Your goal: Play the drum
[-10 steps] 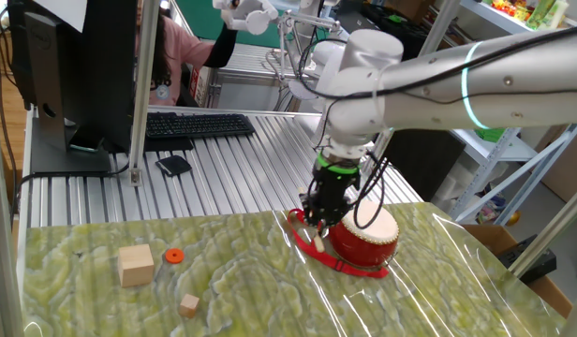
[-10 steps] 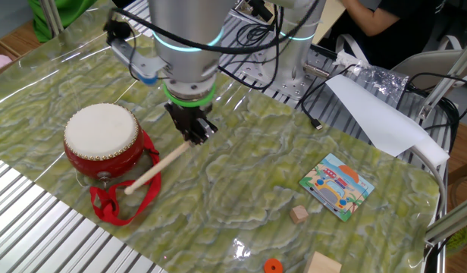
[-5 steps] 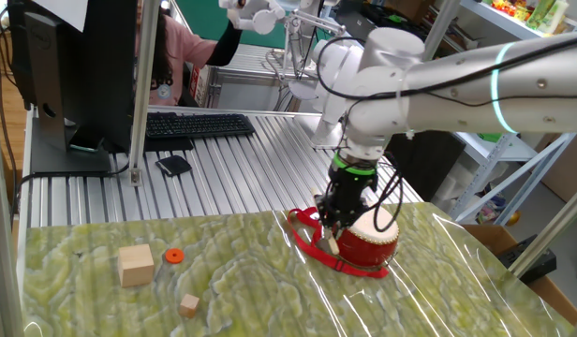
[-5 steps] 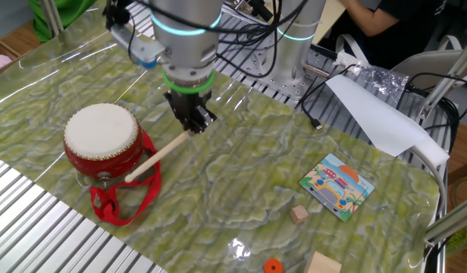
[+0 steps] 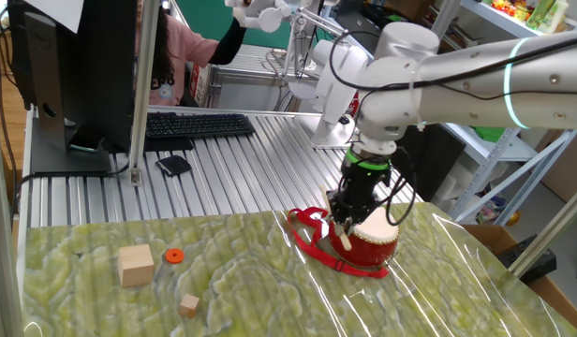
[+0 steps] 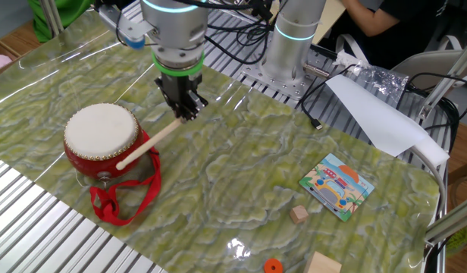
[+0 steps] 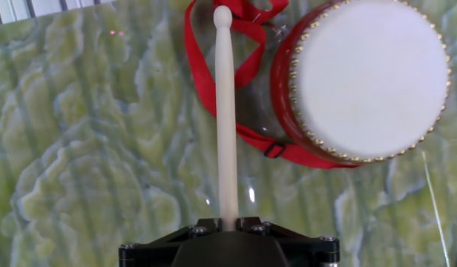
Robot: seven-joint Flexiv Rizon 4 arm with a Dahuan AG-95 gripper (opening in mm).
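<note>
The drum (image 6: 101, 140) is small and round, with a red body, a cream skin top and a red strap loop (image 6: 120, 201). It stands on the green marbled mat and also shows in both fixed views (image 5: 371, 239) and the hand view (image 7: 366, 78). My gripper (image 6: 182, 106) is shut on the thin wooden stick (image 6: 146, 144), which slants down toward the drum's side. In the hand view the stick (image 7: 225, 111) points away from the gripper (image 7: 228, 222) and lies left of the drum, over the strap (image 7: 247, 63).
A tan wooden cube (image 5: 136, 264), an orange disc (image 5: 173, 255) and a small wooden block (image 5: 188, 304) lie on the mat. A picture card (image 6: 337, 184) lies at the right of the other fixed view. A keyboard (image 5: 185, 124) and a person sit behind the table.
My gripper has risen and moved toward the drum, carrying the stick. The stick tip has lifted from beside the drum's base to near its rim.
</note>
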